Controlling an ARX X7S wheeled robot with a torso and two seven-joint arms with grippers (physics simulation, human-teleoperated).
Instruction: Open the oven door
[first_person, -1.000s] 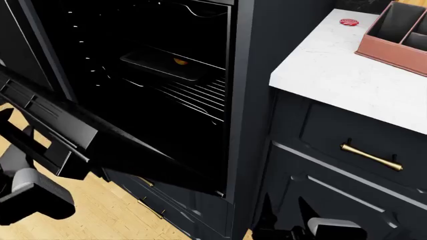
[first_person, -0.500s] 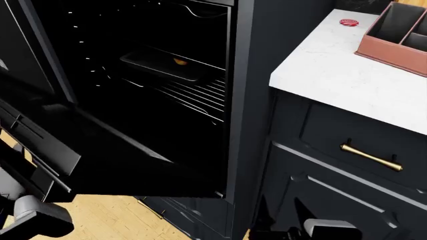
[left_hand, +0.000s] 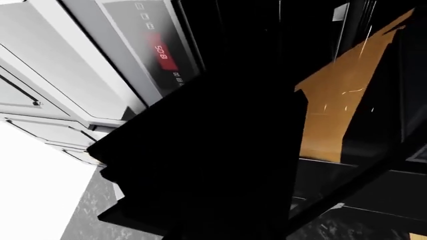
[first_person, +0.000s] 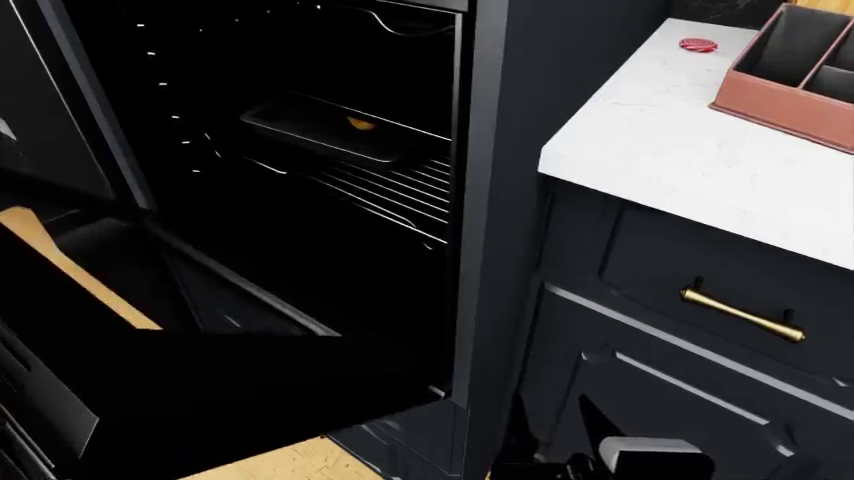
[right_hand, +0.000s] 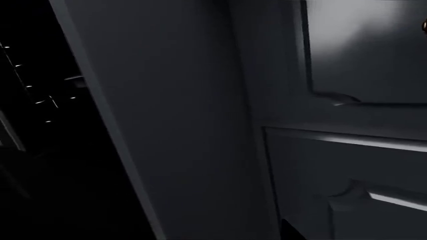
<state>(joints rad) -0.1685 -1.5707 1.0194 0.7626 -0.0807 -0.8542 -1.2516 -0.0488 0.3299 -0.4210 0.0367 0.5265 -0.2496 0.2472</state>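
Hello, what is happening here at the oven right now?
A two-armed robot is working at a built-in oven. The oven door is swung down and wide open, so the dark inside shows, with a baking tray resting on a wire rack. The left gripper is out of the head view, and its wrist camera shows dark shapes close to the door and the oven's control panel, but not the fingers, so I cannot tell its grip. The right gripper hangs low in front of the navy cabinet, touching nothing visible.

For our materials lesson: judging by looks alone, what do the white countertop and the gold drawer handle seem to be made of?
The white countertop looks like polished marble or stone, going by its faint grey veining. The gold drawer handle looks like brushed brass, given its warm metallic sheen. These are renders, so both are guesses.
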